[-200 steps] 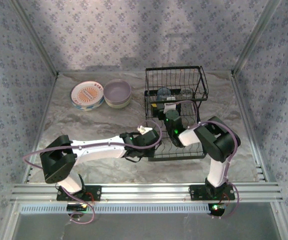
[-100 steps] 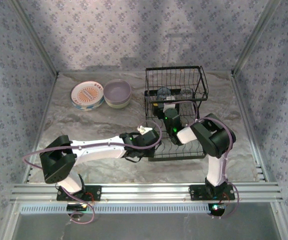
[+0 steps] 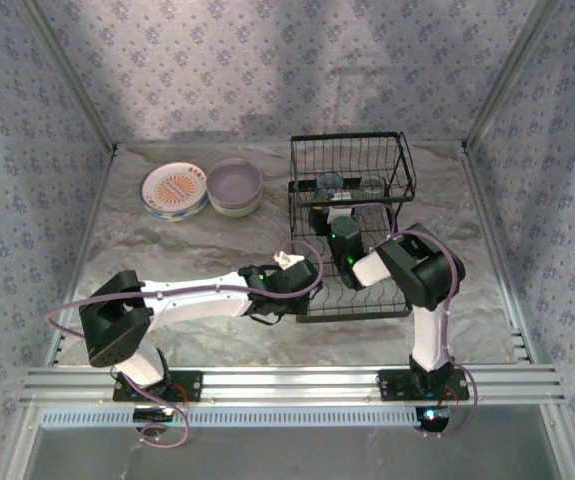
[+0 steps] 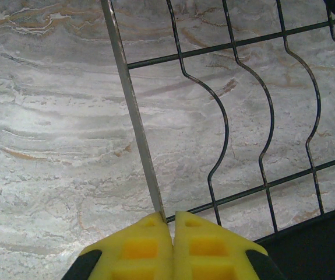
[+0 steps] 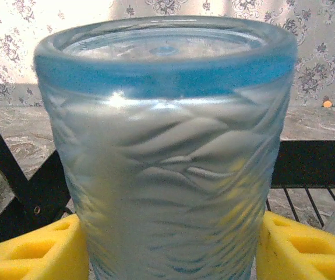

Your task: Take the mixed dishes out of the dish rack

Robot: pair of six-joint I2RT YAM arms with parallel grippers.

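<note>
Overhead, the dish rack [image 3: 352, 158] stands on the desk [image 3: 197, 240] right of centre with the blue cup [image 3: 327, 184] beneath its raised rear basket. A stack of plates [image 3: 174, 190] and a lavender bowl [image 3: 234, 186] sit side by side at upper left, well apart from it. The right fingers [image 5: 33, 251] stand apart at the lower corners of their view, flanking the cup; whether they press it cannot be told. The left fingers [image 4: 138, 251] are closed together, the rack's side wire running to their seam.
</note>
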